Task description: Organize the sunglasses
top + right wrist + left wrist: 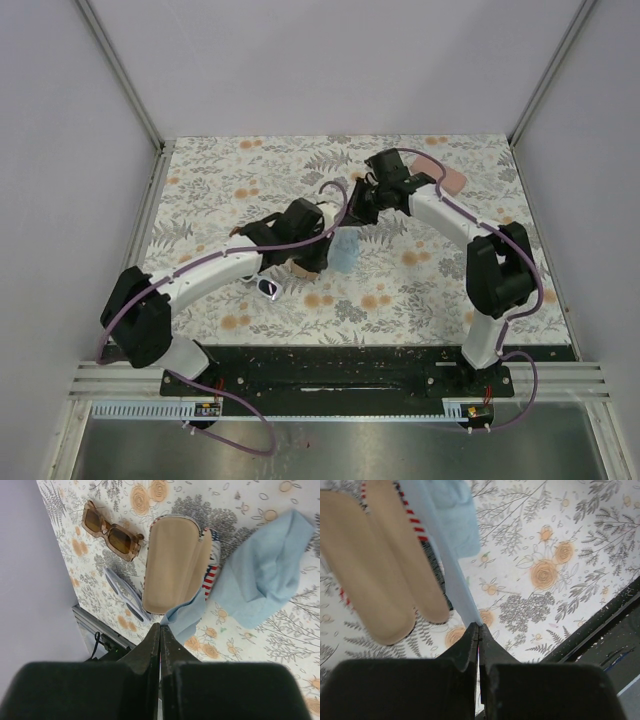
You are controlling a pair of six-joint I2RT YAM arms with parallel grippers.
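Floral-print surface [440, 290], walled in pale grey panels, arms mounted at near edge.

Item 1: brown sunglasses [111, 531], lying flat, lenses up, near the side wall.
Item 2: white sunglasses [125, 596], folded, just beside the pouch's open end, between it and the near edge.
Item 3: striped pouch [175, 565], mouth agape, tan lining showing, empty.
Item 4: blue cloth [260, 570], rumpled, one corner drawn up.
Item 5: pink case [447, 176], far right, well apart from both pairs.

Left gripper [478, 627]: jaws together, apparently clamped on the cloth's edge.
Right gripper [160, 627]: jaws together at a cloth corner; whether it is pinched is unclear.

Step in hand, by judgement: handling the cloth; neither pair stowed. The next move likely calls for laying the cloth aside, parting the jaws, then taking a frame toward the pouch's mouth.
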